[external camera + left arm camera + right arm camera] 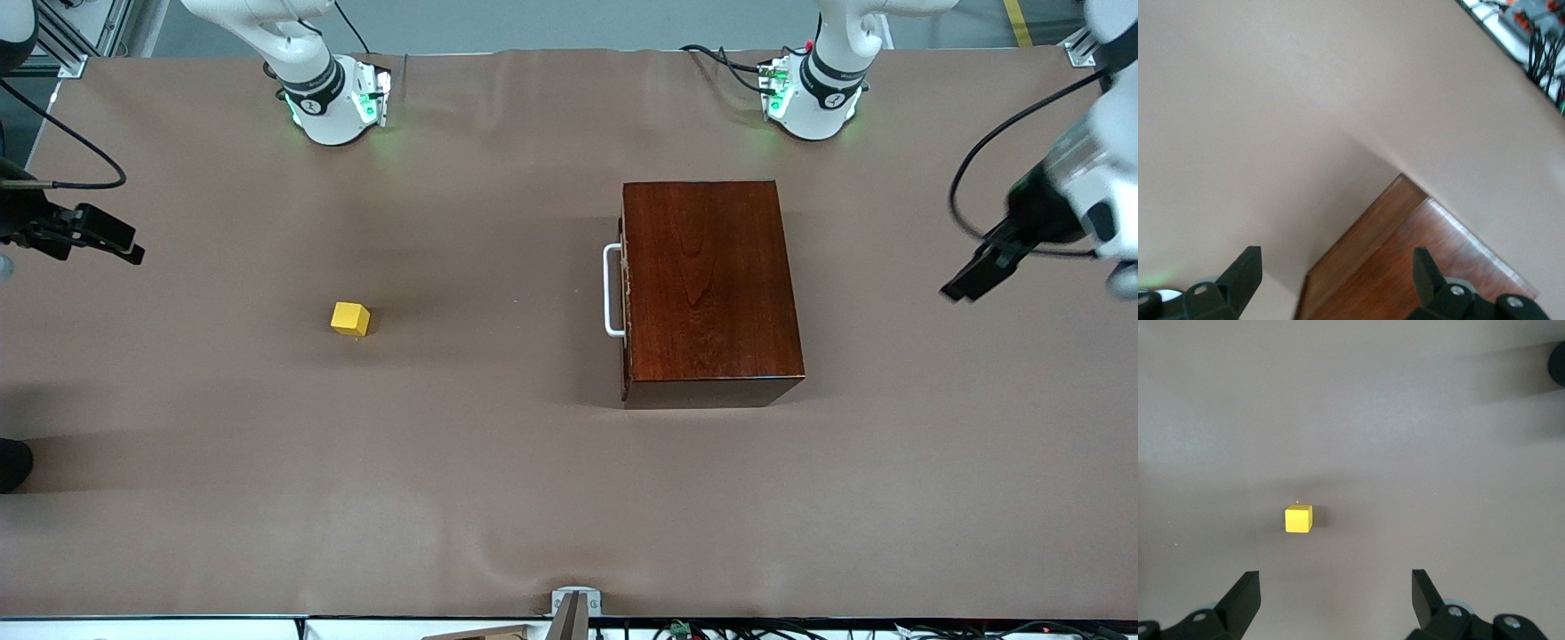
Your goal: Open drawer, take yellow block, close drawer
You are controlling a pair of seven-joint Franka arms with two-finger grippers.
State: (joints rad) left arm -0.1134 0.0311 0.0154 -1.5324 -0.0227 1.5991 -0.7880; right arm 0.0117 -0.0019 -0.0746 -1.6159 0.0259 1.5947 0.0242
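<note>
The dark reddish-brown cabinet (711,289) stands on the table toward the left arm's end. Its drawer is shut; only the white U-shaped handle (612,291) shows, facing the right arm's end. The yellow block (350,319) sits on the bare table toward the right arm's end, outside the cabinet; it also shows in the right wrist view (1298,519). My left gripper (973,276) is open and empty, up in the air past the cabinet's back; its wrist view shows a cabinet corner (1405,267). My right gripper (116,240) is open and empty, over the bare table at the right arm's end.
A brown cloth (498,462) covers the whole table. The two arm bases (333,98) (813,93) stand along the table's edge farthest from the front camera. A small metal bracket (573,604) sits at the nearest edge.
</note>
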